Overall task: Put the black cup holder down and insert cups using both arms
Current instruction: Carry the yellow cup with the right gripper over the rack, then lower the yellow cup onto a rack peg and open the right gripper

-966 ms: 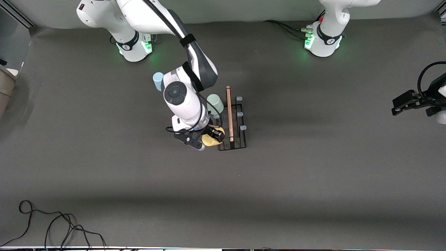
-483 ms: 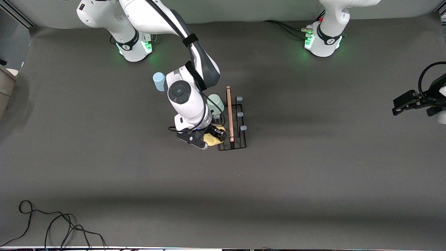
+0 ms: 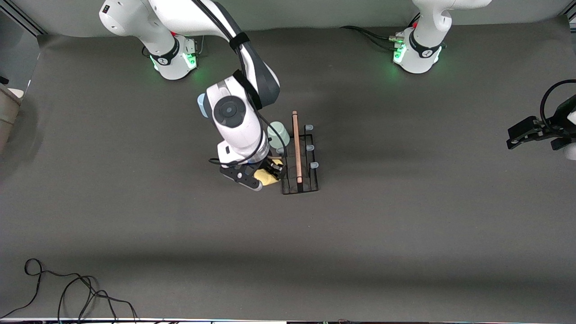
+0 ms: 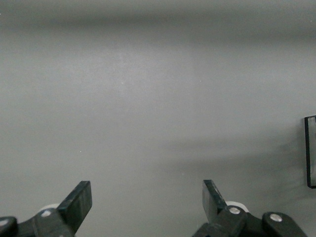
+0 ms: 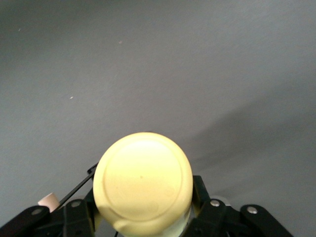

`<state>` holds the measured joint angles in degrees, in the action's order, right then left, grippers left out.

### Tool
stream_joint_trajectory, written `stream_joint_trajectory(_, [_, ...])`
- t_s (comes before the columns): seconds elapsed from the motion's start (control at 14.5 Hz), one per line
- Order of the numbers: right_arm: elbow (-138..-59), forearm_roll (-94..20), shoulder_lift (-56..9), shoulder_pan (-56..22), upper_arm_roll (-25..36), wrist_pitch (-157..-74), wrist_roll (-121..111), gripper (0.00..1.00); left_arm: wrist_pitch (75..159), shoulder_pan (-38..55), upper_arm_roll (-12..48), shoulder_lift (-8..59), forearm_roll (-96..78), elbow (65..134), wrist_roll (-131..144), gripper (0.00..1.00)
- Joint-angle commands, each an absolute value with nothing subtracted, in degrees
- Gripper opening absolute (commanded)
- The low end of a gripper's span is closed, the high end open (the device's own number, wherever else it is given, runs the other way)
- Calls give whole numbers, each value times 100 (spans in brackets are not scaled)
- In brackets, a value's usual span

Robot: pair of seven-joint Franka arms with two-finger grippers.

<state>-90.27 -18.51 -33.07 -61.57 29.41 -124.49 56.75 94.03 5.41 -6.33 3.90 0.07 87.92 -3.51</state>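
Observation:
The black cup holder stands mid-table, its wooden rod along the top. A pale green cup sits on a peg on the side toward the right arm's end. My right gripper is shut on the yellow cup right beside the rack's nearer peg on that same side. In the right wrist view the yellow cup's base faces the camera between the fingers of the right gripper, with the wooden rod's end beside it. The light blue cup stands half hidden by the right arm. My left gripper waits open and empty; it also shows in its wrist view.
Loose black cables lie at the near corner at the right arm's end. A black frame edge shows at the border of the left wrist view. The two green-lit bases stand along the table's farther edge.
My right gripper has shifted a little toward the right arm's end with the yellow cup, away from the rod. The left arm has not moved.

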Motion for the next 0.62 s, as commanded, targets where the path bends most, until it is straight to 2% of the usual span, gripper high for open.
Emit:
stream_joint_trajectory(0.0, [-9009,-1328,-3261,-6425,3023,-12357,6371,0,9272,536,-650,448,18,8640,-431,100])
stream_joint_trajectory(0.55, [-9009,-1310,-3375,-6679,2979,-12410,7206,0,9272,510,-650,439,18,8631,-431,100])
